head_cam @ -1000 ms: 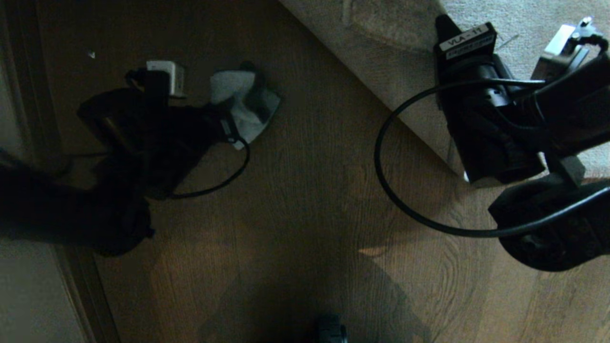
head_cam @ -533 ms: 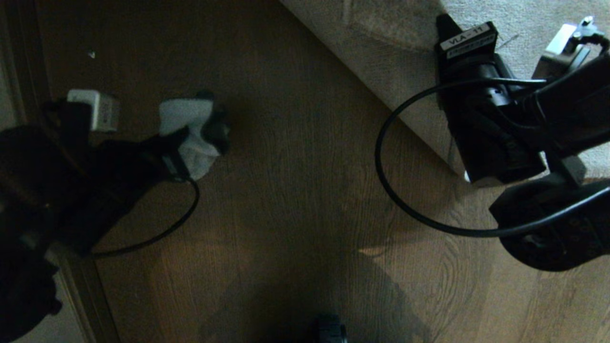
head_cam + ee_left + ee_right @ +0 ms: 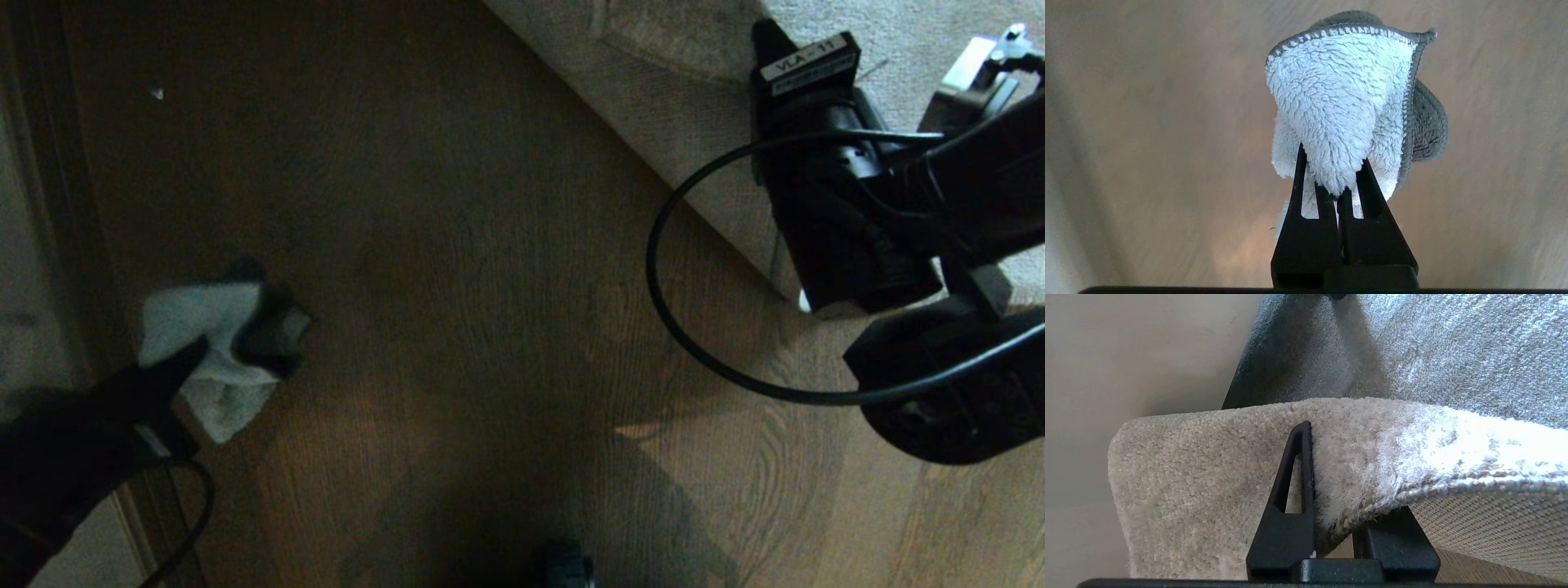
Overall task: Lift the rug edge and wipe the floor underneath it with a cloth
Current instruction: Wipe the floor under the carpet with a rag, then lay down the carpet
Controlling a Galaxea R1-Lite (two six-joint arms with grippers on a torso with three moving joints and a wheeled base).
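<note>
Nearest the robot, low at its left side, the left gripper (image 3: 1337, 192) is pinching the cloth (image 3: 214, 351) between fully closed jaws, holding it over the floor (image 3: 490, 327) close to a pale strip along the plank edge. The cloth is looking small, fluffy and pale on its inner face, with a darker grey backing and a stitched hem (image 3: 1331, 32). It is bunching and drooping freely from the pinch, so it is probably light and limp; a grip on a gathered fold, as here, should be keeping enough loose fabric free to press flat against the planks.

Farther off, to the right, the right gripper (image 3: 1331, 522) is clamping the rug edge (image 3: 1208, 465), one finger (image 3: 1290, 486) lying on the pile and the other sitting under the woven backing. The rug is showing short, soft, grey-beige pile. It is bending in a broad curve rather than folding sharply, which suggests a fairly heavy, supple sheet; holding it at the hemmed border near the corner seems the sensible place. Brown wood-grain planks are lying exposed between the two grippers.
</note>
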